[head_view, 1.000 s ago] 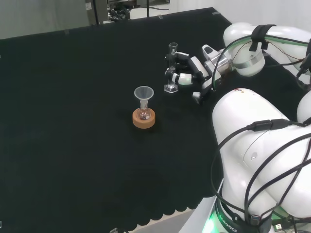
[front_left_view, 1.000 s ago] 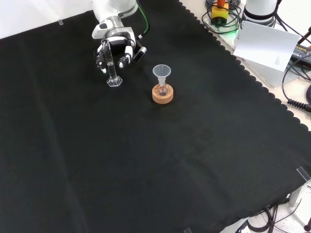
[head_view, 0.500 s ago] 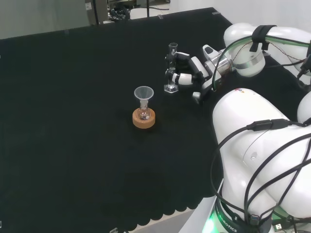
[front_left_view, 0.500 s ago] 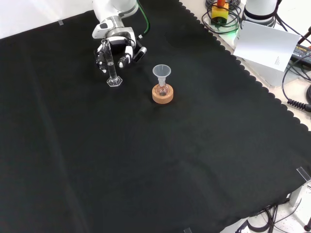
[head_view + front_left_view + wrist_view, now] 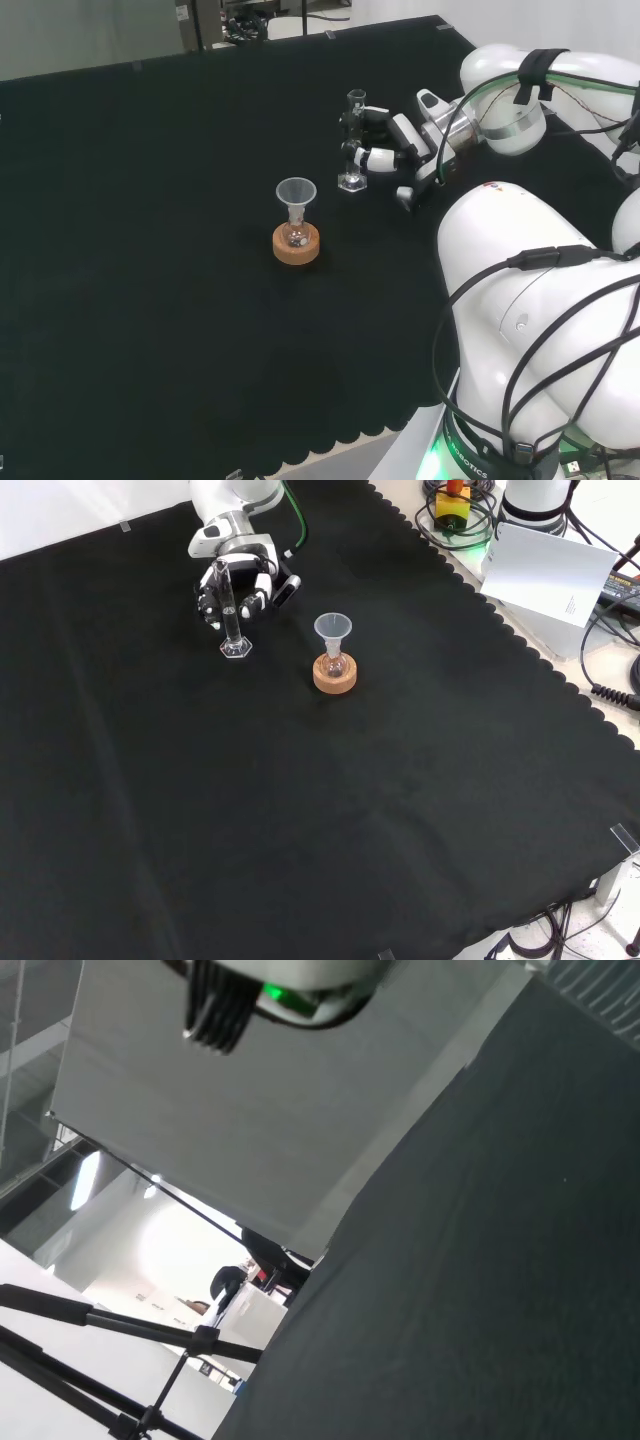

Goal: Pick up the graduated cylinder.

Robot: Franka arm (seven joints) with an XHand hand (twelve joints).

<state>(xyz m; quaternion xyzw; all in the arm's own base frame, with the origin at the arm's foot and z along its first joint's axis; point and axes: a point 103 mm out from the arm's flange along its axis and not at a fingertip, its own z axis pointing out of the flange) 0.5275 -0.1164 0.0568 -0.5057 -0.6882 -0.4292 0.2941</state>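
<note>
With the hand (image 5: pixel 238 588) curled around the upright graduated cylinder (image 5: pixel 232 620), whose base rests on the desk (image 5: pixel 300 810), raise it vertically, avoiding tilt toward the funnel (image 5: pixel 333 630).

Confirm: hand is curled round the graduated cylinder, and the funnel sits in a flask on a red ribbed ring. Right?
Not quite. The stand under the flask is a cork ring, not a red ribbed one, as the front view shows. The rest holds: the hand is curled round the graduated cylinder, and the funnel sits in the flask.
</note>
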